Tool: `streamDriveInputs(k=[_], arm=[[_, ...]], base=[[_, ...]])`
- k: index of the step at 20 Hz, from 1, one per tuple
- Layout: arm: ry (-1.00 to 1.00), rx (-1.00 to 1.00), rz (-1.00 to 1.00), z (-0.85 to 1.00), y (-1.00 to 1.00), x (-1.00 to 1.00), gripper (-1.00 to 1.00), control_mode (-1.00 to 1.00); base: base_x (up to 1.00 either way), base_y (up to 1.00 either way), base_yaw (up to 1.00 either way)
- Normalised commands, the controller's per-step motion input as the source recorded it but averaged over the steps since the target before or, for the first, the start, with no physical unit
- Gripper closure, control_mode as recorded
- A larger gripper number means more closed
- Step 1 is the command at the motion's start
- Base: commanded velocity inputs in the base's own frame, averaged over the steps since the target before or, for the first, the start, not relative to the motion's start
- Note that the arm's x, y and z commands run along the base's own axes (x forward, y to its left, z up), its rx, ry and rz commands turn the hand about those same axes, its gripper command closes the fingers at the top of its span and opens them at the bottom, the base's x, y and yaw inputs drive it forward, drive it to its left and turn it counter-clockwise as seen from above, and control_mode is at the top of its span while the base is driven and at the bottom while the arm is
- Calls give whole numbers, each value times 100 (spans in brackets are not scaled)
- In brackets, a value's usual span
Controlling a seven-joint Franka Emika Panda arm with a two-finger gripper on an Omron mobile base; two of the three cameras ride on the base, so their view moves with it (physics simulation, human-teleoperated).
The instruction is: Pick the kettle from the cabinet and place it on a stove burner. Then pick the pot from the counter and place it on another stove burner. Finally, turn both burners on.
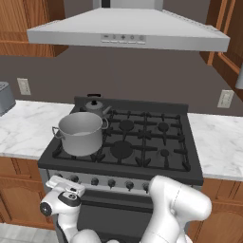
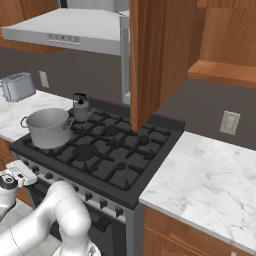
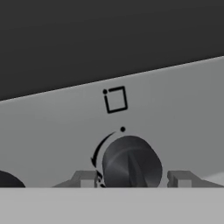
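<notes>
The large grey pot point(image 1: 80, 133) point(image 2: 47, 127) stands on the front left stove burner. Behind it, the small grey kettle point(image 1: 97, 107) point(image 2: 80, 107) sits on the back left burner. Other burners point(image 1: 122, 149) point(image 2: 85, 151) are bare. My gripper point(image 1: 64, 182) point(image 2: 27, 171) point(image 3: 133, 178) is low at the range's front panel, at its left end. In the hand view a round dark knob point(image 3: 131, 162) sits between my fingertips point(image 3: 86, 178), which stand just clear of both of its sides. The cabinet point(image 2: 150, 55) hangs with its door open over the range.
A row of dark knobs point(image 1: 111, 182) point(image 2: 102, 205) runs along the front panel. White marble counter point(image 1: 26, 128) point(image 2: 210, 180) flanks the range on both sides. A toaster point(image 2: 17, 86) point(image 1: 4, 97) stands at the far left. The grey hood point(image 1: 123, 31) hangs overhead.
</notes>
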Motion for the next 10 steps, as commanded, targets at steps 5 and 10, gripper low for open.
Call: streamDriveInputs(k=[5,10], arm=[[0,-12,0,0,0,0,100,-100],[0,-21,0,0,0,0,100,-100]], base=[[0,0,0],[0,0,0]])
